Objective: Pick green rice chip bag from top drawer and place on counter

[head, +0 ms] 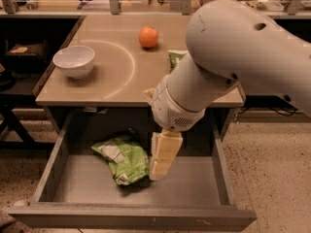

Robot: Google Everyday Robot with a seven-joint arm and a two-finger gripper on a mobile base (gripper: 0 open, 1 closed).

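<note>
Drawer: the top drawer point(131, 216) stands pulled out under the counter, its plain grey front panel nearest the camera and its grey floor and side walls in view.
Bag: the green rice chip bag point(124, 158) lies crumpled on the drawer floor, left of centre, with a white label patch showing near its upper left end.
Gripper: the gripper point(157, 173) is cream-coloured and points down into the drawer, its tip low over the floor just beside the bag's right edge; whether it touches the bag cannot be told.
Jaw state: fully open, and nothing is seen held.
Arm: the bulky white arm point(233, 57) comes in from the upper right, crosses the counter's right front part and ends in a rounded wrist over the drawer's back.
Counter: the counter point(112, 79) is a glossy tan top with a pale arc mark on its left half.
Bowl: a white bowl point(74, 61) sits near the counter's left edge.
Second bag: a darker green bag point(175, 58) lies on the counter, mostly hidden behind the arm.
Fruit: an orange point(148, 37) rests farther back, near the counter's middle, just left of that bag.
</note>
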